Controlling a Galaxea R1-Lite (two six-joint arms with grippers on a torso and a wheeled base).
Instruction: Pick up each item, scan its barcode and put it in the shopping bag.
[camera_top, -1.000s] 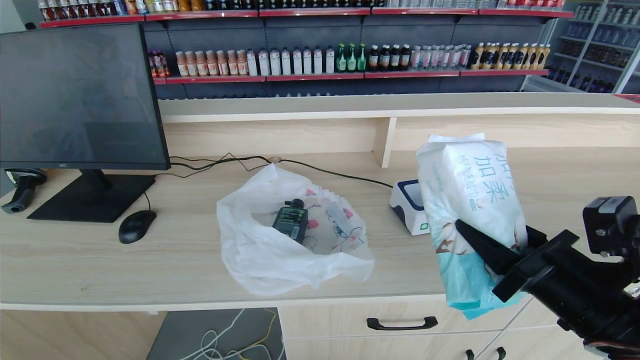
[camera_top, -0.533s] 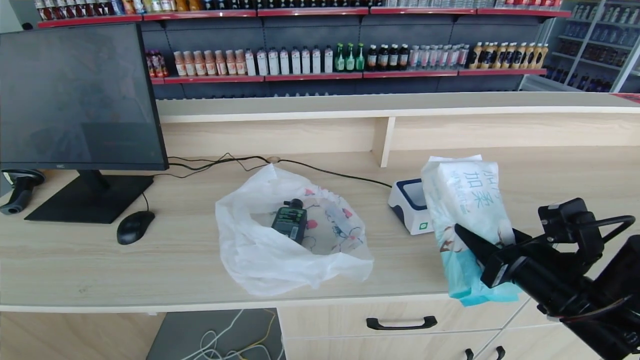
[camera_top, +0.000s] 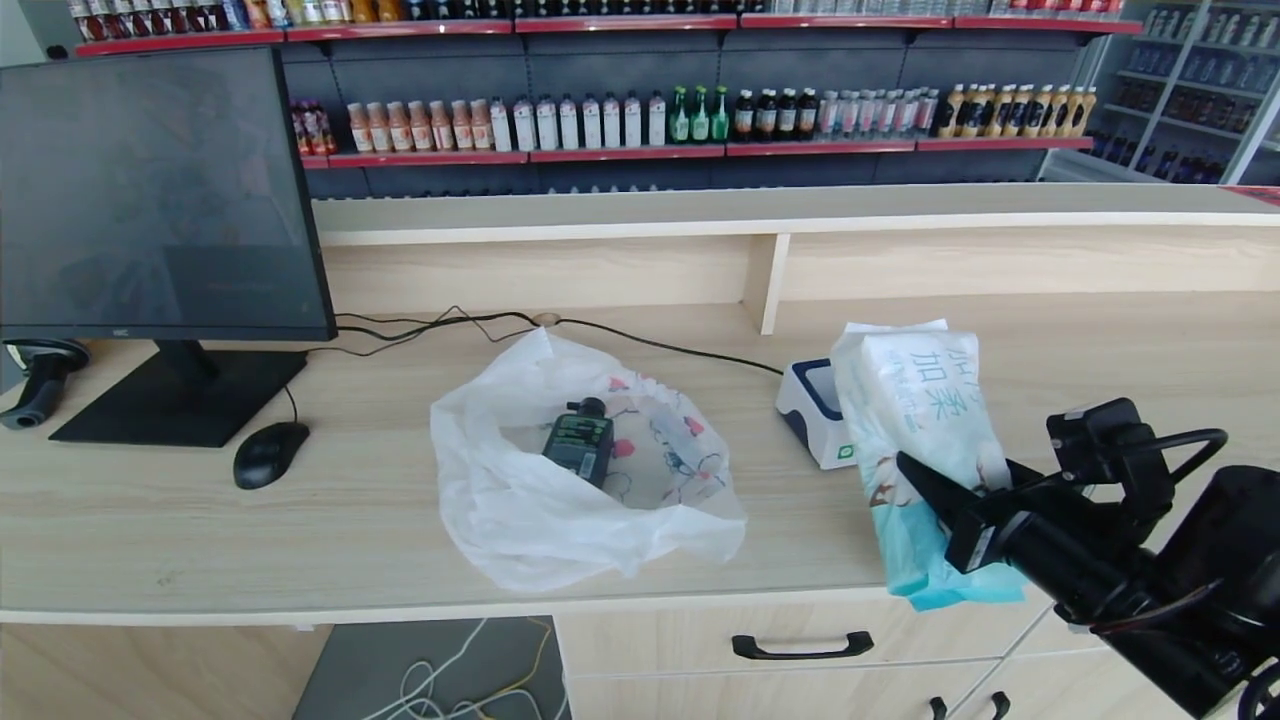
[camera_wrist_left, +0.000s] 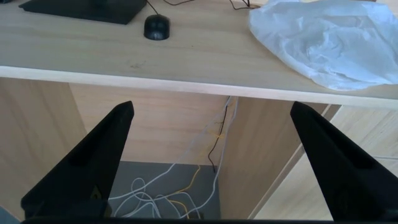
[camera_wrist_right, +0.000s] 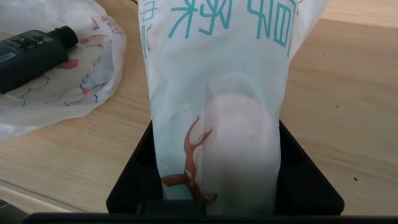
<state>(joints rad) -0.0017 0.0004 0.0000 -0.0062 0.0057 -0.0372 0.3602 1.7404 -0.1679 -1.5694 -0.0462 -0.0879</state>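
Observation:
My right gripper (camera_top: 965, 495) is shut on a white and light-blue tissue pack (camera_top: 925, 440), held upright over the counter's front right, just beside the small white barcode scanner (camera_top: 815, 398). In the right wrist view the tissue pack (camera_wrist_right: 217, 106) stands clamped between the black fingers (camera_wrist_right: 134, 180). The white plastic shopping bag (camera_top: 570, 480) lies open at the counter's middle with a dark bottle (camera_top: 580, 440) inside; the bag (camera_wrist_right: 56, 81) and bottle (camera_wrist_right: 31, 53) also appear in the right wrist view. My left gripper (camera_wrist_left: 211, 162) hangs open below the counter edge, holding nothing.
A monitor (camera_top: 160, 200) on a stand, a black mouse (camera_top: 265, 453) and a handheld scanner (camera_top: 40, 375) occupy the counter's left. Cables (camera_top: 450, 322) run along the back. A raised shelf ledge (camera_top: 780, 215) borders the rear. Drawers with black handles (camera_top: 800, 645) sit below.
My right gripper has lowered the tissue pack and carried it slightly left, closer to the barcode scanner. The bag and bottle stayed put.

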